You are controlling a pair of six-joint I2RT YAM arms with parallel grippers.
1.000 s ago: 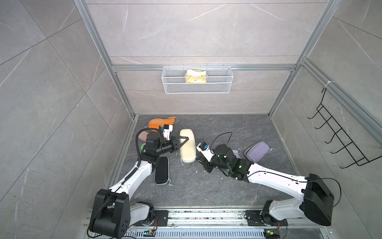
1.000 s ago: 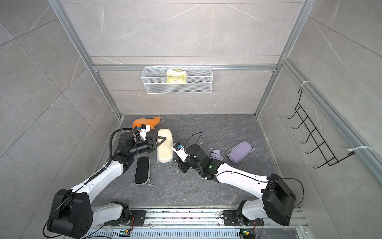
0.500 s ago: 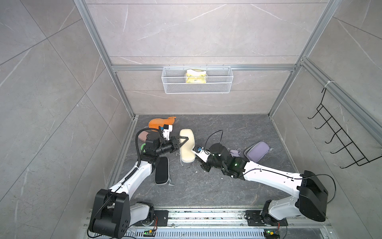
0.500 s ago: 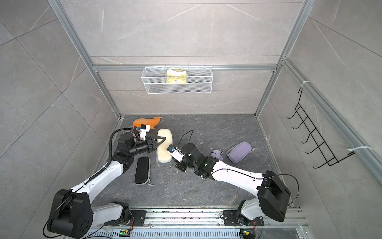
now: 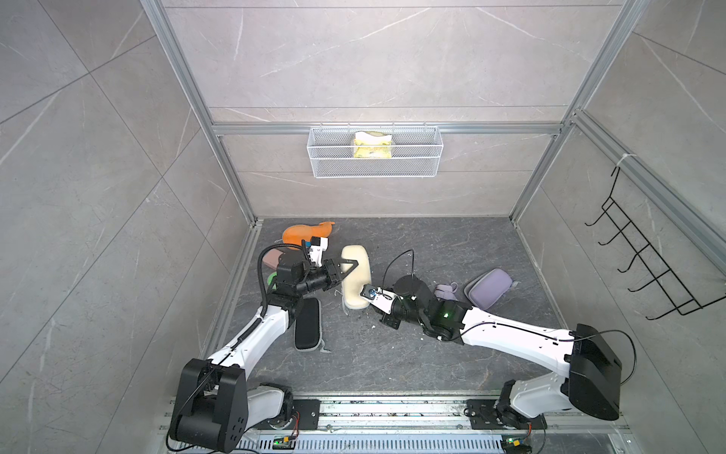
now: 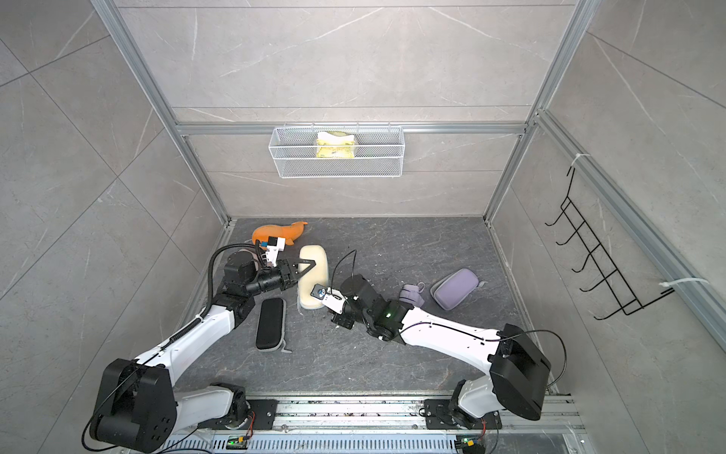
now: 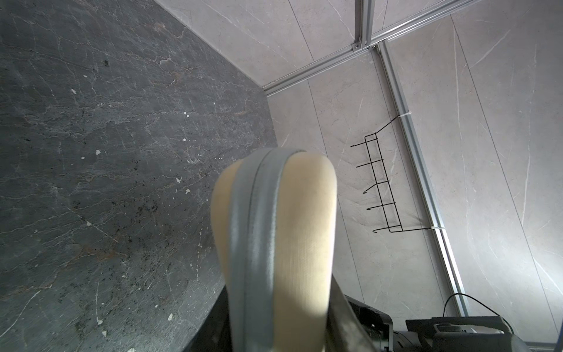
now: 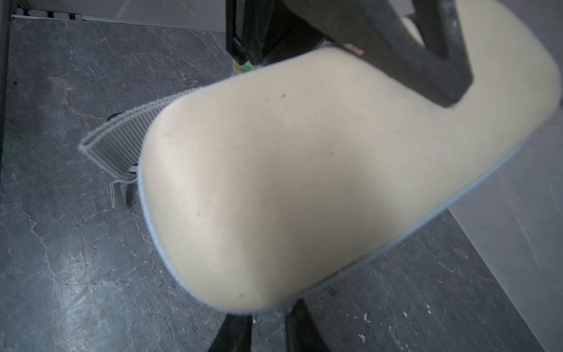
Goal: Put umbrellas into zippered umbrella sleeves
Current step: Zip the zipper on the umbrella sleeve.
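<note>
Jaws of L gripper [image 5: 352,264] part-closed, clamping cream sleeve [image 5: 355,285] near its far end; R gripper [image 8: 269,323] jaws nearly closed on the zip edge at near end; sleeve's long axis runs btwn both grippers; L wrist level, pointing sideways; R arm stretched low.

Matt, finely woven cloth covers the cream sleeve [image 8: 304,183] pinched in the left gripper [image 5: 352,267], whose black plastic fingers [image 8: 426,61] look dull and scuffed. Smooth grey zip tape [image 7: 256,243] with a faint sheen edges the shell. Ribbed grey webbing [image 8: 122,137] juts from its end near the right gripper [image 8: 265,332]. Beneath both grippers, the dark stone-look floor [image 8: 61,259] is veined, speckled and softly reflective.
</note>
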